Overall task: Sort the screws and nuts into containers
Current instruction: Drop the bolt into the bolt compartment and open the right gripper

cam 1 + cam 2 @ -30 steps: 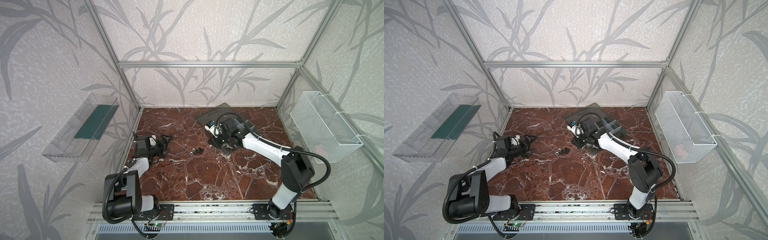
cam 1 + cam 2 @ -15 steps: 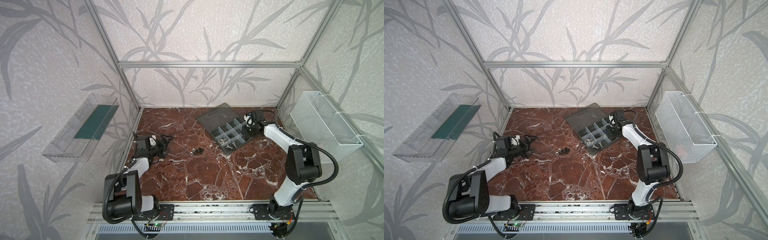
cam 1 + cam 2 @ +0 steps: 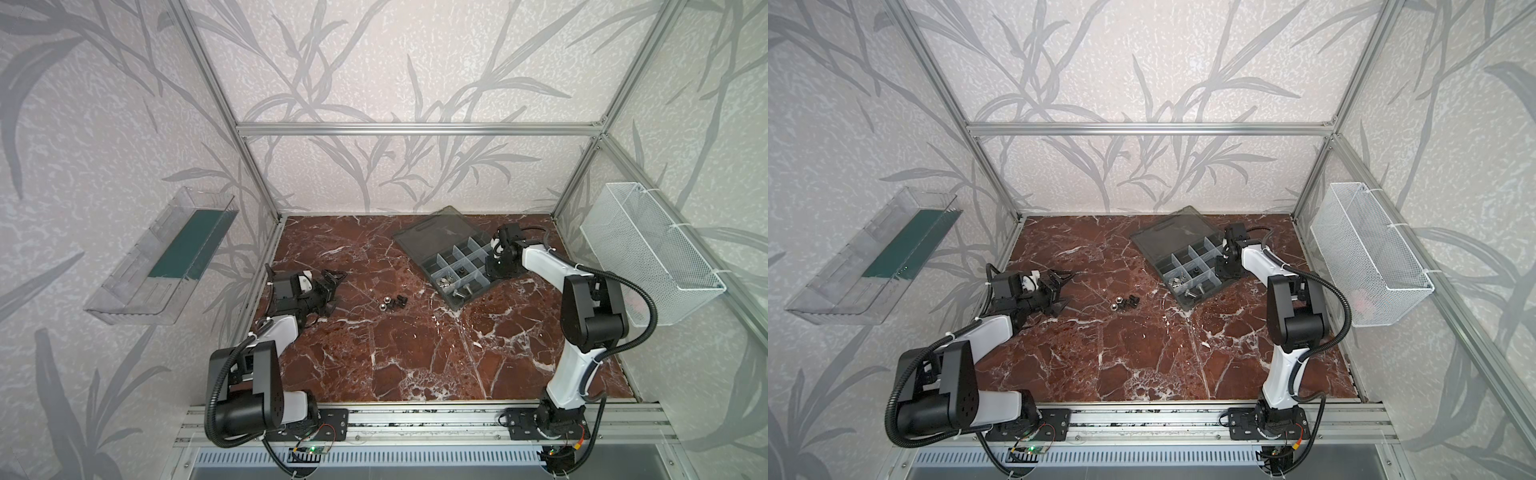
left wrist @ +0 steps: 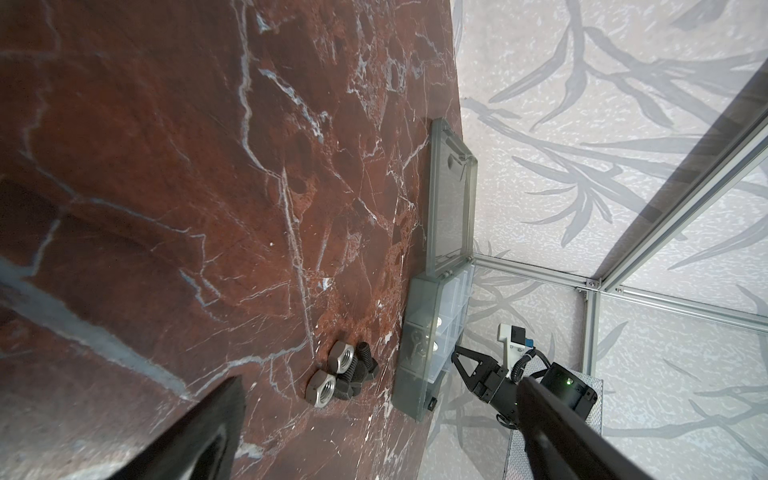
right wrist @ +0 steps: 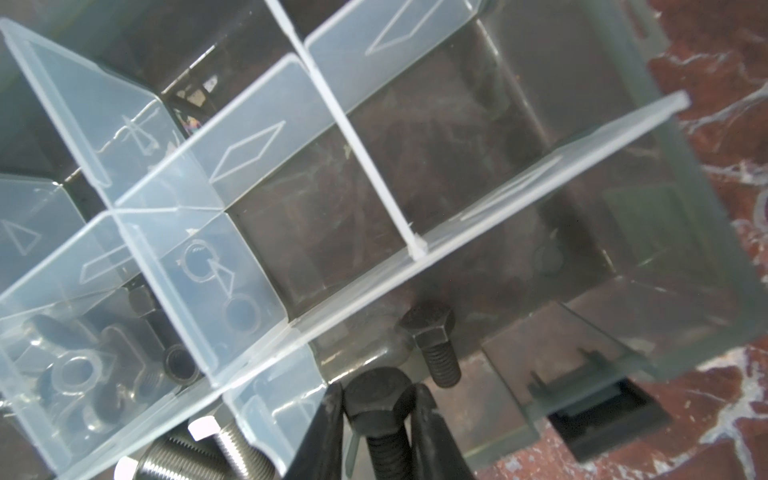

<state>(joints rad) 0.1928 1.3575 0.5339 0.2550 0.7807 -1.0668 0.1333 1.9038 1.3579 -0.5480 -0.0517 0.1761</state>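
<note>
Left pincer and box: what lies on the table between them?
Two silver nuts and black screws in a small heap; otherwise bare table between left pincer and box. Both top views show it.

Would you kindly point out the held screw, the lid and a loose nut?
held screw (image 5: 380, 399): right wrist view, on its hex head.
lid (image 3: 436, 236): in a top view, middle of the flat panel.
loose nut (image 4: 311, 392): left wrist view, on its outer flat.

FREE: table (image 3: 415, 365) centre and 5–7 o'clock bare | BLOCKED 1 o'clock: box (image 3: 440, 261), lid (image 3: 436, 232) flat at its 11 — right gripper (image 5: 377, 395) over its 4 o'clock corner | 9 o'clock: nuts (image 3: 383, 305), screws (image 3: 401, 300); clear gap to left gripper (image 3: 334, 291)
</note>
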